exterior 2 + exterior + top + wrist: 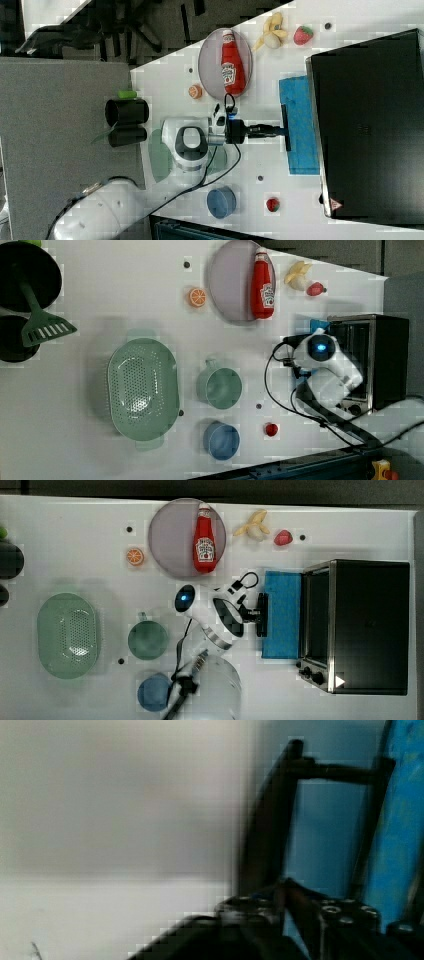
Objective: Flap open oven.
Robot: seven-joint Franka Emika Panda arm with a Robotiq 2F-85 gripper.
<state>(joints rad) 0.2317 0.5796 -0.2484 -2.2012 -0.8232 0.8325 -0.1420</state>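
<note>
The oven stands at the top view's right, its black top facing up. Its blue-tinted door lies folded down flat toward the table's middle. The dark bar handle runs along the door's free edge. My gripper reaches level from the top view's left and is shut on that handle near its middle. In the right view the gripper meets the handle the same way. The wrist view has the handle bar passing between my fingers, with the blue door beyond.
A ketchup bottle lies on a grey plate behind the arm. A banana, strawberry and orange slice sit nearby. A green colander, green cup and blue bowl stand at the top view's left.
</note>
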